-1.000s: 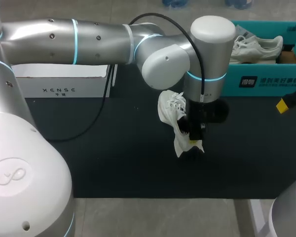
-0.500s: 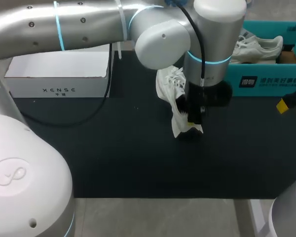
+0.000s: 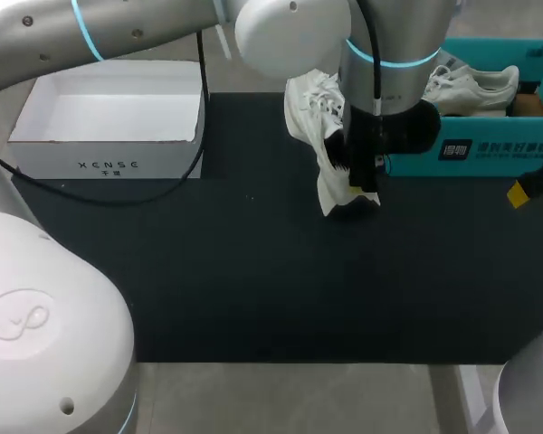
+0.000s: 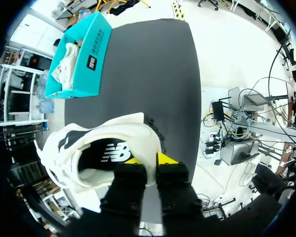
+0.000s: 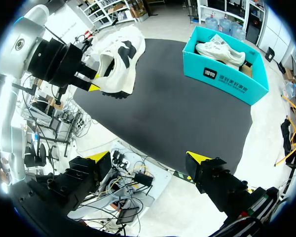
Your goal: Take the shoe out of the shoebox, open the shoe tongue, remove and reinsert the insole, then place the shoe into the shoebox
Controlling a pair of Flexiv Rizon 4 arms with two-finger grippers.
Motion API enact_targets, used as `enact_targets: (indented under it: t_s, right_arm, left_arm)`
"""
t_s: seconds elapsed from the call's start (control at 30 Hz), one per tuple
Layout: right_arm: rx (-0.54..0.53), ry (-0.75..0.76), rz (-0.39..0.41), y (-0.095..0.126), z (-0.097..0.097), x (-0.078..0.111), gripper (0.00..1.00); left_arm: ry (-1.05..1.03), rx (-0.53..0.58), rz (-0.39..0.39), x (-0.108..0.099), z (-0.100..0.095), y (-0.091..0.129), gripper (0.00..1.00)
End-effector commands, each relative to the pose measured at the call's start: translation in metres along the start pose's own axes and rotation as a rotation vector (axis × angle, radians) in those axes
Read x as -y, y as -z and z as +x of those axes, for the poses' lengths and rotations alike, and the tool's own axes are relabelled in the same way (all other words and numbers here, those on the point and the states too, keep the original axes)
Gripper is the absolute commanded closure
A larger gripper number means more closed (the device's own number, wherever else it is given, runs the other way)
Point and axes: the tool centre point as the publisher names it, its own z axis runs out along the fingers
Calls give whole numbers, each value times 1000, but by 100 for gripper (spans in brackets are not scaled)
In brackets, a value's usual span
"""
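My left pincer point(image 4: 150, 160) narrow, clamped on heel rim of white shoe point(image 4: 89, 153); logo print on insole, not reading it off. Shoe hangs in air over black mat point(image 3: 253, 271), near desk's far edge, mid-width. Teal shoebox point(image 3: 489, 149) at far right corner, printed label on side wall, second white shoe point(image 3: 471, 90) inside. White box point(image 3: 109, 165) at far left, lettering on front. My right pincer point(image 5: 148, 158) spread wide, at desk's right edge

Mat point(image 3: 253, 280): spans the table. Open box point(image 3: 109, 163): far left, at the mat's far corner. Shoebox point(image 3: 489, 149): far right, second shoe point(image 3: 471, 89) inside. Shoe point(image 3: 321, 154): far centre, between both boxes, held in left gripper point(image 3: 364, 192). Right gripper point(image 3: 525, 190): right edge, just near of shoebox.
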Motion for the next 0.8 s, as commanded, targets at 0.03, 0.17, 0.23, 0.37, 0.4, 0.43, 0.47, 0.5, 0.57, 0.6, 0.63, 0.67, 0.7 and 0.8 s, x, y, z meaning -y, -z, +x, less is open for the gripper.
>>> enact_targets:
  t_s: [0.03,0.17,0.23,0.37,0.4,0.43,0.47,0.5,0.57,0.6,0.63,0.67,0.7,0.8]
  right_arm:
    - [-1,-1,6,-1,0,-3,0]
    - [-1,-1,6,-1,0,-3,0]
    - [-1,-1,6,-1,0,-3,0]
    - [-1,-1,6,-1,0,-3,0]
    - [-1,-1,6,-1,0,-3,0]
    - [-1,-1,6,-1,0,-3,0]
    - [-1,-1,6,-1,0,-3,0]
    - [-1,-1,6,-1,0,-3,0]
    - [-1,-1,6,-1,0,-3,0]
    - [-1,-1,6,-1,0,-3,0]
    - [-1,-1,6,-1,0,-3,0]
    - [-1,-1,6,-1,0,-3,0]
    - [-1,-1,6,-1,0,-3,0]
    - [-1,-1,6,-1,0,-3,0]
  left_arm:
    - [0,5,-2,-1,1,7,100]
    - [0,5,-2,-1,1,7,100]
    - [0,5,-2,-1,1,7,100]
    - [0,5,-2,-1,1,7,100]
    - [0,5,-2,-1,1,7,100]
    - [0,5,-2,-1,1,7,100]
    - [0,5,-2,-1,1,7,100]
    - [21,14,-13,-7,-10,8,100]
    - [42,26,-34,-15,-19,10,100]
    - [52,32,-43,-19,-25,11,100]
    - [55,32,-45,-24,-31,12,100]
    - [61,27,-50,-30,-40,13,100]
    - [74,26,-57,-35,-47,11,100]
    - [95,-15,-55,-50,-69,8,100]
